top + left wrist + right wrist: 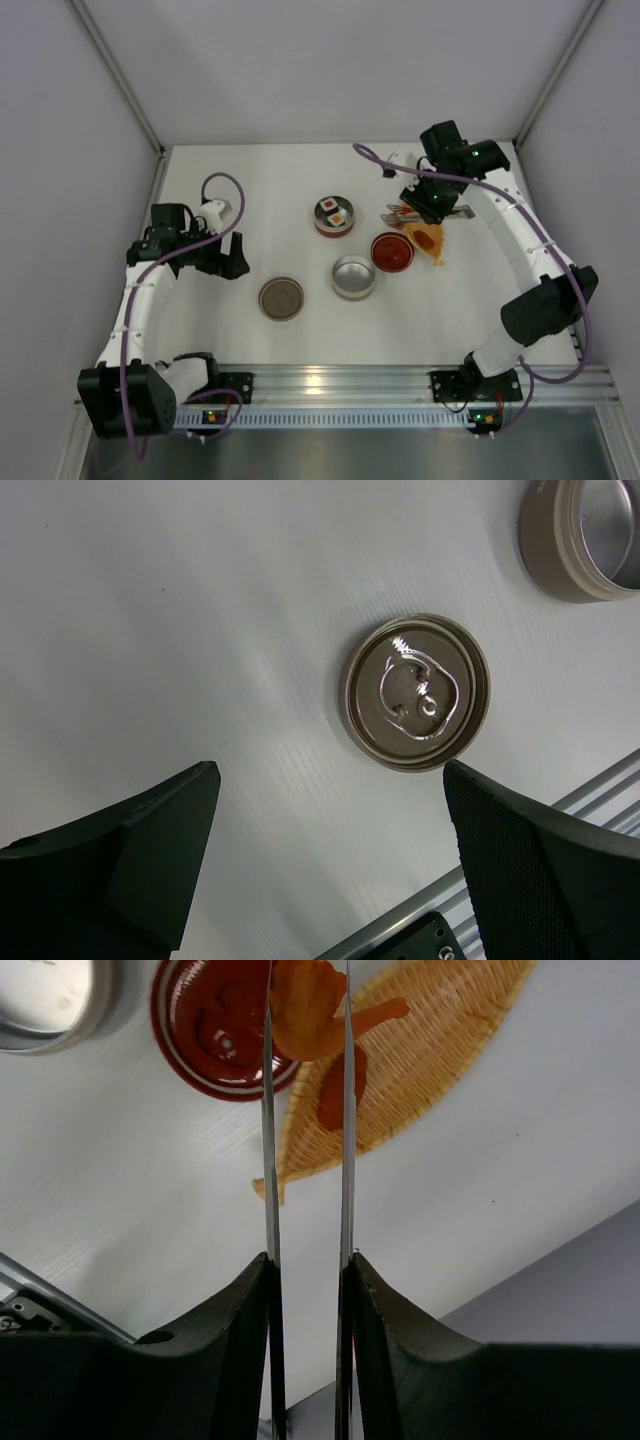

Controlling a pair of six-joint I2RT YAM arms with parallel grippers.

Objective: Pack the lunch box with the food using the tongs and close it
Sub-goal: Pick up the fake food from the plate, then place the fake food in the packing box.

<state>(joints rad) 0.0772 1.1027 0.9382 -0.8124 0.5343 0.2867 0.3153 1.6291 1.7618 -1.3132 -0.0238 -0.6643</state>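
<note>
Between the blades of the thin metal tongs (pixel 268 1160) sat a glossy orange chunk (pixel 305 1020), right over the woven boat-shaped tray (pixel 440 1040) and beside a shiny red dish (pixel 215 1030). Pretty sure the right gripper (pixel 308 1260) was clamped narrow on the tongs, arm stretched far out. Meanwhile the left gripper (pixel 330 775) hung with fingers spread wide, pointing down near a round metal lid (pixel 415 692).

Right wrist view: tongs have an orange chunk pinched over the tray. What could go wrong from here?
1. The orange chunk sits only between the tongs' far tips, far from the right tool; it could slip out in transit.
2. The red tin lies right beside the woven tray; a drop could land there instead of the tin holding food.
</note>
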